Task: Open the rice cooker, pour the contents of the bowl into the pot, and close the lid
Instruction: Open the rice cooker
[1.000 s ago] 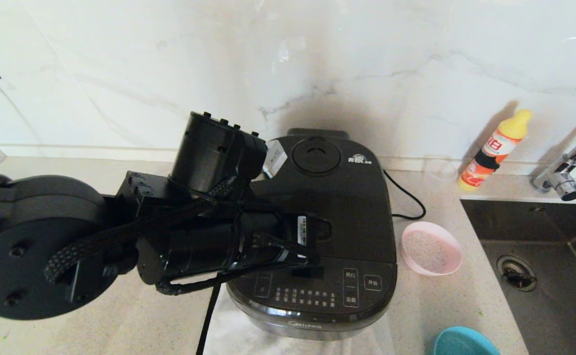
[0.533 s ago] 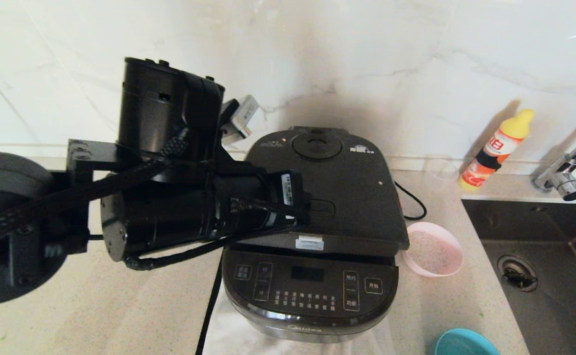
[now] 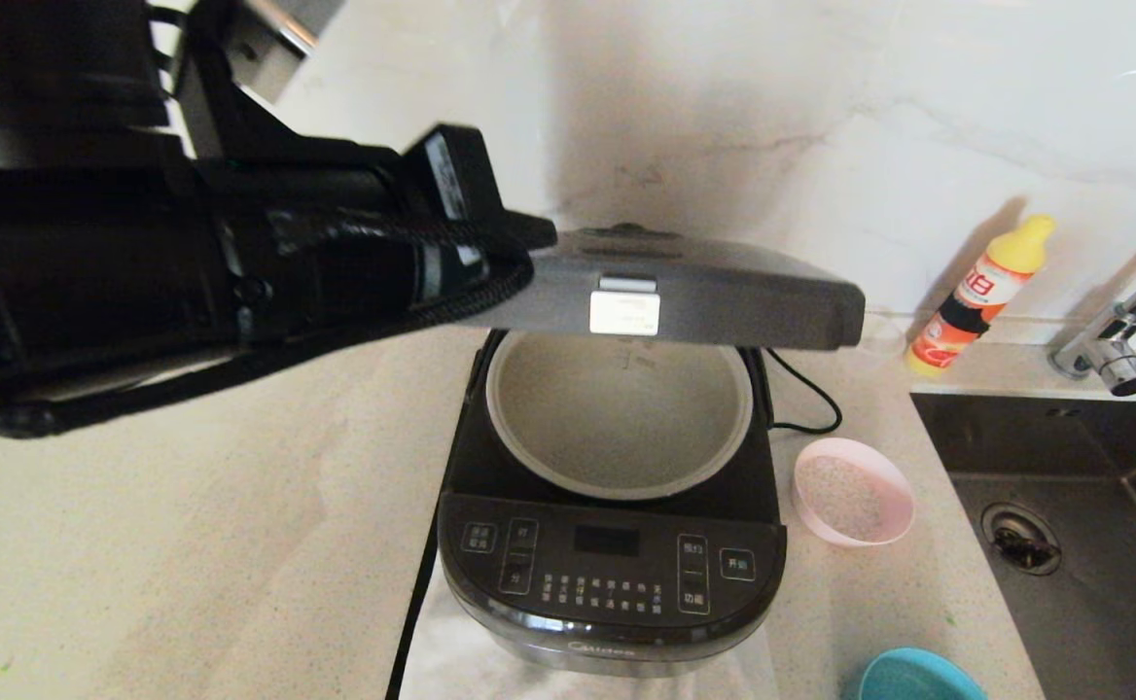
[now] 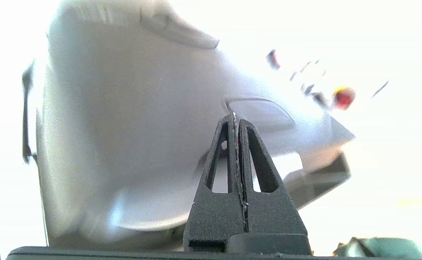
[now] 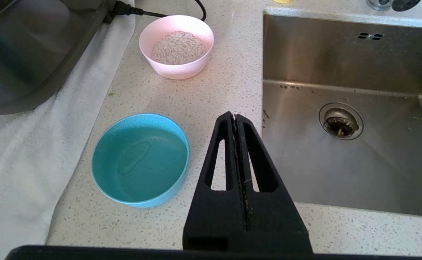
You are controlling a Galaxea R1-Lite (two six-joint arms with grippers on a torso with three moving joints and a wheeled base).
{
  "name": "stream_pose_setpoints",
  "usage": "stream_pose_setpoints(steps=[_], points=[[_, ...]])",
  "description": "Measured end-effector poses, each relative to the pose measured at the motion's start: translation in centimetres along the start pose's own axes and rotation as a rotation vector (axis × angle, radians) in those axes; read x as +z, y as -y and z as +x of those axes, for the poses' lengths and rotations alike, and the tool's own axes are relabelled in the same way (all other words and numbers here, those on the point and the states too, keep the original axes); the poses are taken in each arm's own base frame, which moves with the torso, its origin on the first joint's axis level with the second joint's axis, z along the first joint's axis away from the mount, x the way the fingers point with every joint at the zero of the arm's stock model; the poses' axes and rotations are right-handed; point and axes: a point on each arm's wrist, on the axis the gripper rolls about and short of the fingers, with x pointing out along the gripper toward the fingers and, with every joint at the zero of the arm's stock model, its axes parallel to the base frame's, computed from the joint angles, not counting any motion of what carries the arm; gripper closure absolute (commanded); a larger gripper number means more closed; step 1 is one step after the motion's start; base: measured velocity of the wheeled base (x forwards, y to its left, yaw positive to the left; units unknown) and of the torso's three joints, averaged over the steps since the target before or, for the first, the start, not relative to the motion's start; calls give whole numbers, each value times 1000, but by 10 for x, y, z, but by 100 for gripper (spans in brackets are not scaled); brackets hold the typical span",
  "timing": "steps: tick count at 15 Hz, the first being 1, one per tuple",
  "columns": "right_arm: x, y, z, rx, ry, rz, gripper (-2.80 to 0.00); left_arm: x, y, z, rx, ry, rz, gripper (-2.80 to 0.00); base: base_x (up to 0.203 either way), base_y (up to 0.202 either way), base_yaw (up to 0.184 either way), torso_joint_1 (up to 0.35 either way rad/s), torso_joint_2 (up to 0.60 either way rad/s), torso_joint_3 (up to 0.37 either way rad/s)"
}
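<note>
Lid half raised on the glossy black rounded-square rice cooker (image 3: 612,574), left gripper at its top surface.

We see the black hinged lid (image 3: 685,297) standing part-way open, its front edge with a pale latch tab lifted above the wide round grey-beige inner pot (image 3: 619,413), which sits exposed in the cooker body. Our left gripper (image 4: 235,119) has its fingers pressed together, tips just at the lid's oblong button; we cannot tell whether they touch. Our right gripper (image 5: 235,121), fingers also pressed together, hangs over the speckled counter (image 5: 225,83) at the steel sink's (image 5: 344,72) edge. Beyond its tips stands the pink bowl of rice (image 5: 176,46); beside them, a blue bowl of water (image 5: 140,159).
</note>
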Motion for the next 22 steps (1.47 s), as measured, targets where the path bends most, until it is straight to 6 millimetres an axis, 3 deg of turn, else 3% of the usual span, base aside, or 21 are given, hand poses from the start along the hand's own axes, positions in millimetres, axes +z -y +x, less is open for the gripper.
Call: stream_pose_setpoints(steps=[6, 8, 10, 16, 19, 22], points=[[0, 0, 0, 0, 0, 0, 0, 49, 11, -64, -82, 206, 10, 0, 0, 0, 0, 0, 0, 0], [0, 0, 0, 0, 0, 0, 0, 53, 9, -86, -83, 231, 9, 0, 0, 0, 0, 0, 0, 0], [0, 0, 0, 0, 0, 0, 0, 42, 0, -104, -62, 183, 13, 0, 0, 0, 0, 0, 0, 0], [0, 0, 0, 0, 1, 0, 0, -35, -34, -138, -122, -283, -52, 0, 0, 0, 0, 0, 0, 0], [0, 0, 0, 0, 0, 0, 0, -53, -39, -126, -164, -384, -75, 0, 0, 0, 0, 0, 0, 0], [0, 0, 0, 0, 1, -1, 0, -55, -36, -94, -201, -360, -110, 0, 0, 0, 0, 0, 0, 0]])
